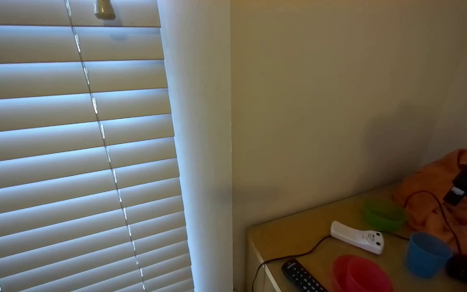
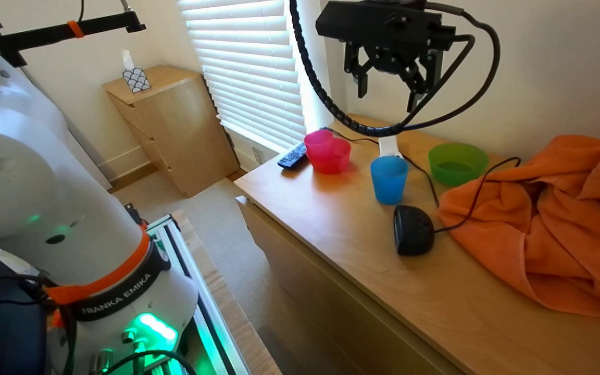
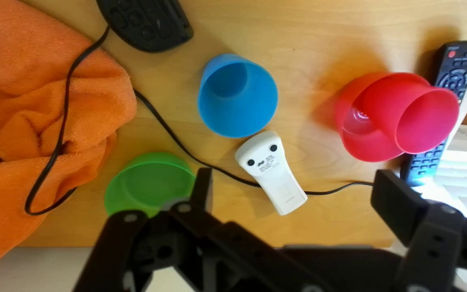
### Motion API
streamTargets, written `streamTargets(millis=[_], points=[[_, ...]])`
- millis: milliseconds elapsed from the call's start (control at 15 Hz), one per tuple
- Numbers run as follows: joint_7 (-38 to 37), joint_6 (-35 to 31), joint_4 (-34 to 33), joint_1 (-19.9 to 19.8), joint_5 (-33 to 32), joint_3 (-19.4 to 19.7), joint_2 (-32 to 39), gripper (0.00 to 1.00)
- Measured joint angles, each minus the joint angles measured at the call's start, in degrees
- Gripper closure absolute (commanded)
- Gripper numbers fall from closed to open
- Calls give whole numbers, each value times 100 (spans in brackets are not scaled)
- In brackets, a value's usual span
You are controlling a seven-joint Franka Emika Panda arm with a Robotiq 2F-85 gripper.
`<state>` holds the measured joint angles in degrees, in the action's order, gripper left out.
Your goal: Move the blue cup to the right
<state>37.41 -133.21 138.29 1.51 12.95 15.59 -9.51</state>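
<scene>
The blue cup (image 2: 389,179) stands upright on the wooden dresser top (image 2: 341,229). It also shows in an exterior view (image 1: 427,255) and at the upper middle of the wrist view (image 3: 237,97), its open rim facing the camera. My gripper (image 2: 387,95) is open and empty, well above the dresser and the cup. In the wrist view, the gripper (image 3: 294,188) has its fingers wide apart at the bottom, with the cup beyond them and touching neither. In an exterior view, only part of the gripper (image 1: 454,196) shows at the right edge.
A white handset (image 3: 272,172) lies close by the cup. A black device (image 2: 414,229) with a cord is on another side. Around them are a red dish with a red cup (image 3: 424,117), a black remote (image 3: 456,73), a green bowl (image 2: 456,164) and an orange towel (image 2: 550,224).
</scene>
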Motion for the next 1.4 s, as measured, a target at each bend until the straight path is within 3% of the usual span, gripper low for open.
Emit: streamTargets(millis=[267,733,1133,1200,1267,1400], points=[[0,0,0,0,0,0,0,0],[-740,-162,216,-392,-109,-233,504,0],[-1589,-1131,430,-577,-95,-398,1263,0],[-1741,-1290,426,-602,-96,-420,1368,5],[-1874,-1407,419,-629,-88,-446,1455,26],[-2102,-1578,397,-681,-59,-525,1585,30]])
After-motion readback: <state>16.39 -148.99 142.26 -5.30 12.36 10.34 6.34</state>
